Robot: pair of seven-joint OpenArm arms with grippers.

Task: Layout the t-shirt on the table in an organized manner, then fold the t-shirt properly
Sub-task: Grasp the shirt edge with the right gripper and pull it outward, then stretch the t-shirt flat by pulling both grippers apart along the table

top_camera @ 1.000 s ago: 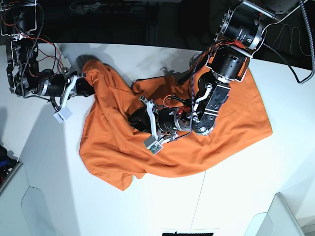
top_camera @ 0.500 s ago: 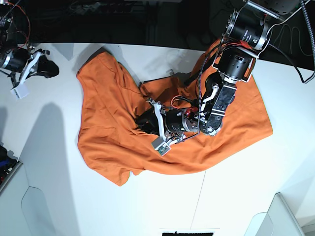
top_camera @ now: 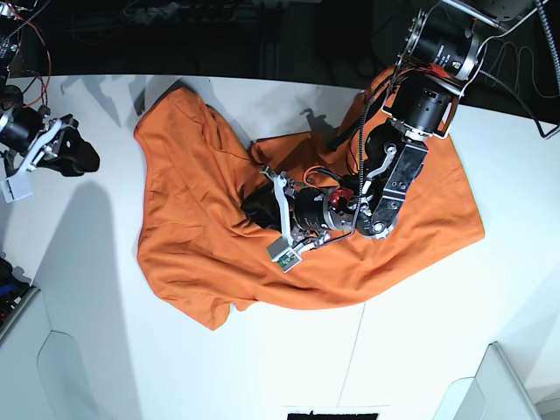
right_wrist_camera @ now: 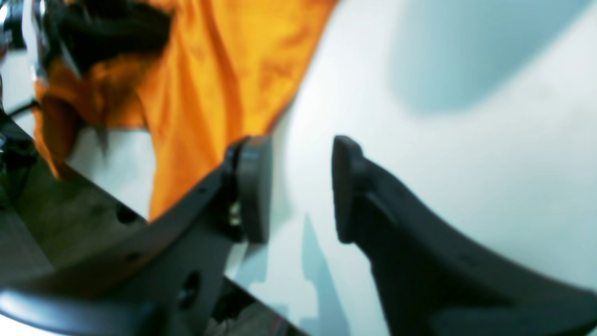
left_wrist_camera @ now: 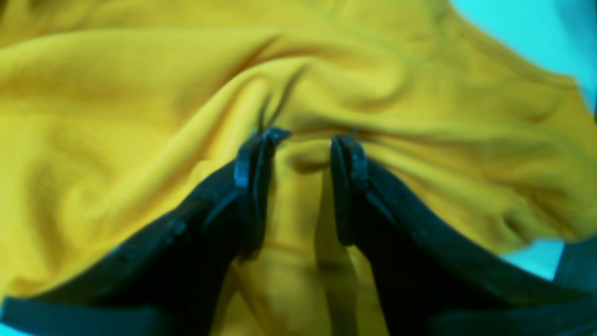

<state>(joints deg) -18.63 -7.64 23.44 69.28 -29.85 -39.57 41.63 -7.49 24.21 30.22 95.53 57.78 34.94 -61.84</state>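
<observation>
The orange t-shirt (top_camera: 192, 236) lies crumpled and partly spread on the white table (top_camera: 87, 289). My left gripper (top_camera: 255, 210) is low over the shirt's middle. In the left wrist view that gripper (left_wrist_camera: 310, 140) stands open, its fingertips (left_wrist_camera: 261, 149) above the t-shirt (left_wrist_camera: 140, 70) with nothing held between them. My right gripper (top_camera: 80, 156) hangs off to the left, clear of the shirt. In the right wrist view it (right_wrist_camera: 298, 144) is open and empty over the bare table (right_wrist_camera: 443, 140), the t-shirt (right_wrist_camera: 205, 70) edge beside one finger.
A thin dark seam (top_camera: 354, 350) runs across the table's front part. Pale bins sit at the front left (top_camera: 17, 332) and front right (top_camera: 499, 385) corners. The table's back edge (top_camera: 262, 80) borders a dark area with cables.
My right gripper has let go of the shirt's far left corner, opened and drawn away to the left. That corner now lies flatter on the table. The left arm has barely shifted.
</observation>
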